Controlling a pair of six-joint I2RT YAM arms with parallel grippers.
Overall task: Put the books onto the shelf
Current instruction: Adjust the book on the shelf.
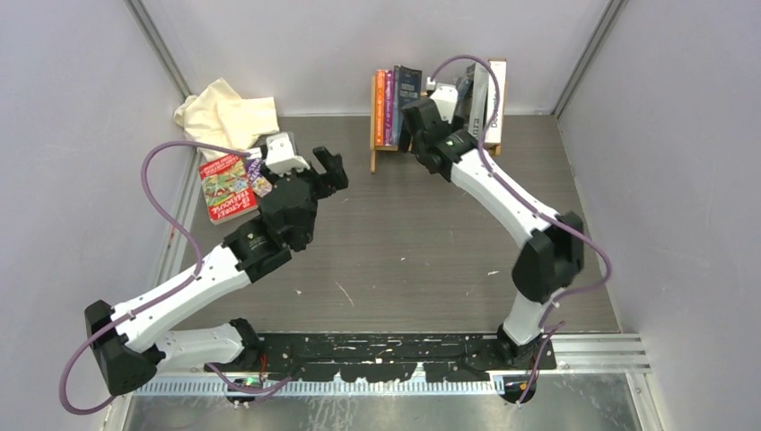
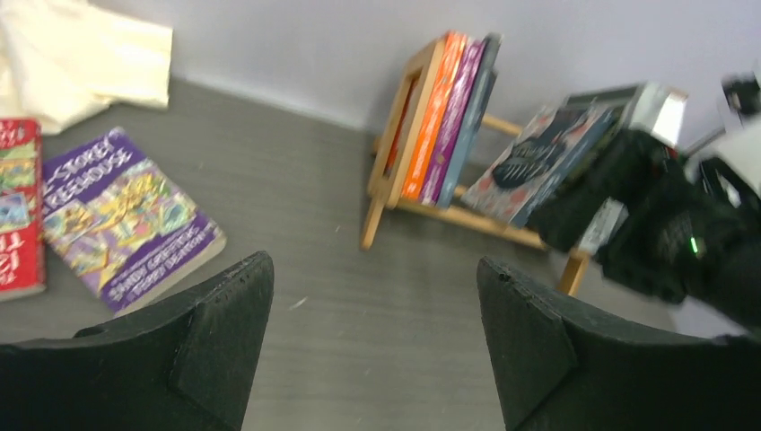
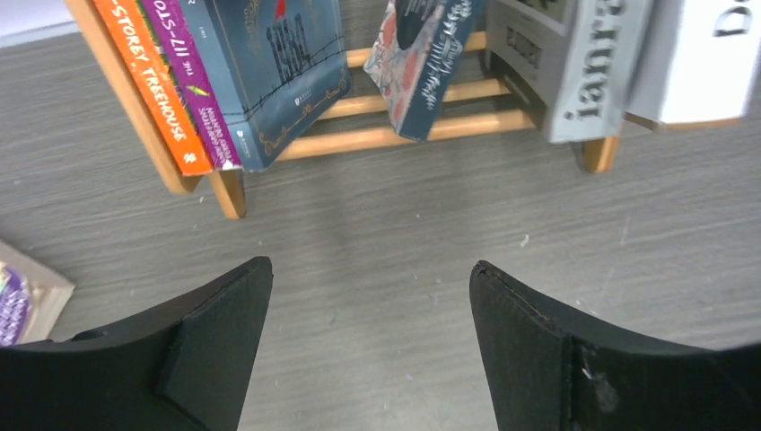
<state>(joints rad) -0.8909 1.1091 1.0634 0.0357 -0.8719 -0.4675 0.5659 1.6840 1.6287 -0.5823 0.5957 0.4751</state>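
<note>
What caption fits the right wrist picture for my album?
Open fingers hover over the table, facing the shelf of books.

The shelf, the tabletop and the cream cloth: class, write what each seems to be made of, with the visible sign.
The shelf looks like light unpainted wood, matte: thin tan slats, no gloss. The tabletop shows a grey wood-grain pattern, probably laminate rather than solid wood: even streaks, low sheen. The cream cloth seems a soft woven fabric, perhaps cotton: it lies crumpled in folds.
</note>
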